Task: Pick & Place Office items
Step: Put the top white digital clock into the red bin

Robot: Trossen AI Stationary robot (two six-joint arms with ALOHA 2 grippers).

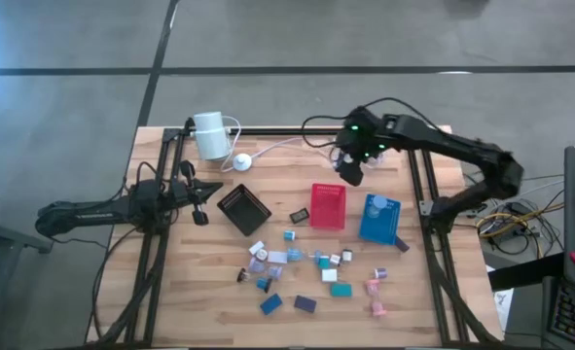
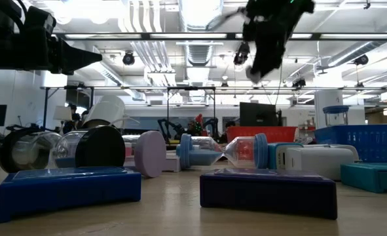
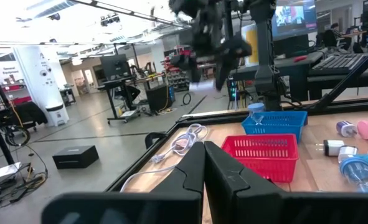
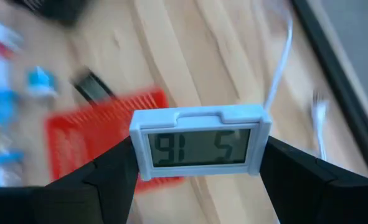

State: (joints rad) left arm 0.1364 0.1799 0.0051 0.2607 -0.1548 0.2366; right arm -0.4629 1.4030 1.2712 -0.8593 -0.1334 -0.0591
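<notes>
My right gripper (image 1: pixel 352 172) hangs high over the table's far part, just beyond the red tray (image 1: pixel 329 205), and is shut on a small white digital clock (image 4: pixel 199 142) with a grey display. Several tiny office items (image 1: pixel 302 270) in teal, blue, purple, white and pink lie scattered on the wooden table toward its near edge. My left gripper (image 1: pixel 202 197) waits at the table's left side, level, with its fingers (image 3: pixel 190 171) shut on nothing. My right gripper pinches the clock between its two fingers, one on the left short end (image 4: pixel 136 149) and one on the right short end (image 4: pixel 265 144). The fingers slant down from above. The clock is lifted clear of the table and sits level across the fingers, display toward the wrist camera.
A black tray (image 1: pixel 243 209) stands left of the red one and a blue tray (image 1: pixel 379 219) right of it. A white cylinder (image 1: pixel 210 134) with a white cable (image 1: pixel 268 151) lies at the far left. Black frame rails (image 1: pixel 415 175) run along the table's sides.
</notes>
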